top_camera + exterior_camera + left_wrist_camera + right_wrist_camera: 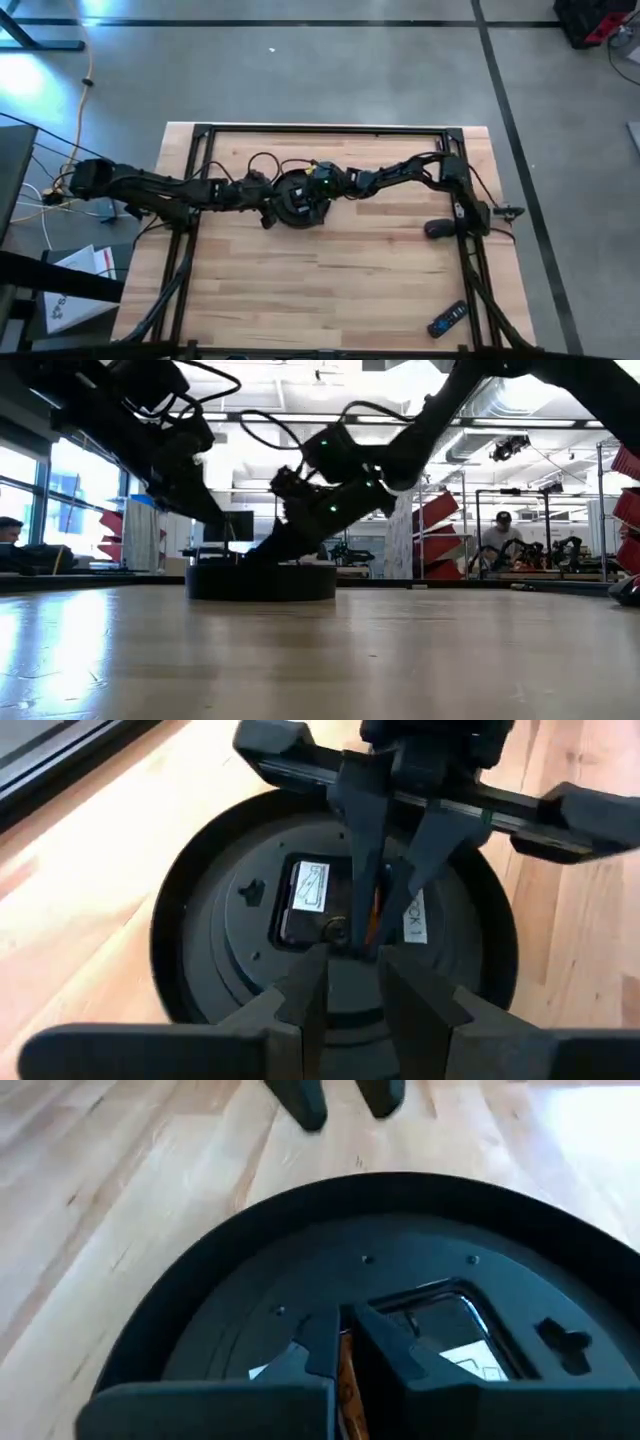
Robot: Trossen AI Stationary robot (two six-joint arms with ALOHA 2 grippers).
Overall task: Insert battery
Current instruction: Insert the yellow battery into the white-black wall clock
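Left gripper [345,982] jaws narrowly parted, a small gap between the fingers, nothing visibly gripped; tips sit over the lower edge of the clock's back. Right gripper [342,1348] jaws nearly closed, pinching a thin orange-sided battery [346,1370] held upright between the pads, right at the centre compartment [430,1320] of the clock.

High view: left arm [150,186] stretches from the left edge of the frame toward centre, low and almost straight. Right arm [420,170] comes from the right side, bent at the elbow, reaching left; both grippers meet over the round black clock [300,198] at frame centre, on the wooden table [330,280].

Clock lies face down, back up; rectangular recess in the middle holds a white-labelled module [305,890]. Battery at that recess, whether seated cannot tell.

Far right: dark mouse-like object [437,229] mid-right of table, remote [447,319] at lower right.

Low view: person [502,532] in the background right, another at far left edge [10,532].
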